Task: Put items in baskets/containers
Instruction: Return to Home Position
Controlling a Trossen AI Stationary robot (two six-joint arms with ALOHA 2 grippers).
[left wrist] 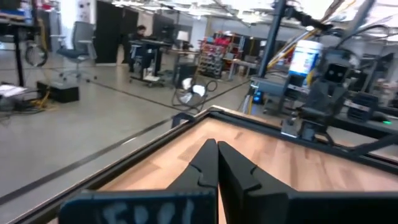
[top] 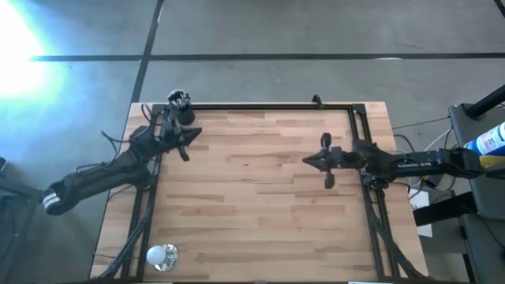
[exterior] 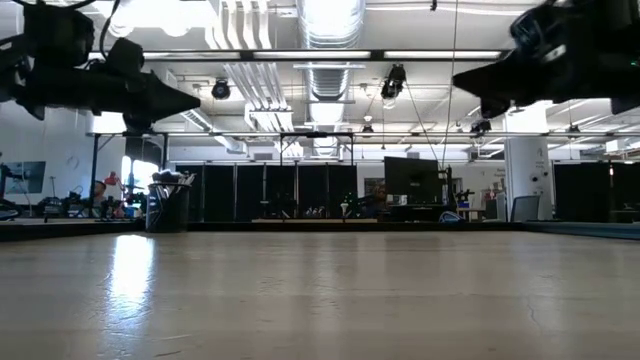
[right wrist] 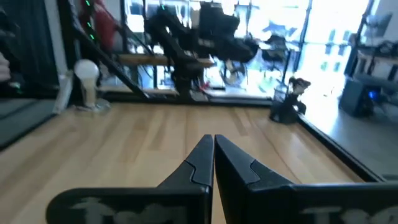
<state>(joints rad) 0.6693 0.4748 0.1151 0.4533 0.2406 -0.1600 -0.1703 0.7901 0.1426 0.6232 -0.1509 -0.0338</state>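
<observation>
Dark left gripper (left wrist: 217,144) and right gripper (right wrist: 213,138) pinched together, empty; we'd raise left slowly, clear of the small black cylindrical brush cup (top: 180,108) at the wooden desk (top: 260,197) corner.

Open tabletop (top: 252,181); black cup (top: 181,110), seemingly brush-filled, at 1 corner

an open robotics lab; exposed ceiling ducts (exterior: 325,30); office chair (left wrist: 79,40); concrete floor (top: 300,28)

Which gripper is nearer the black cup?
Left. The left gripper hovers just beside the black cup at the table's corner; the right gripper is well off, over the right half.
</observation>
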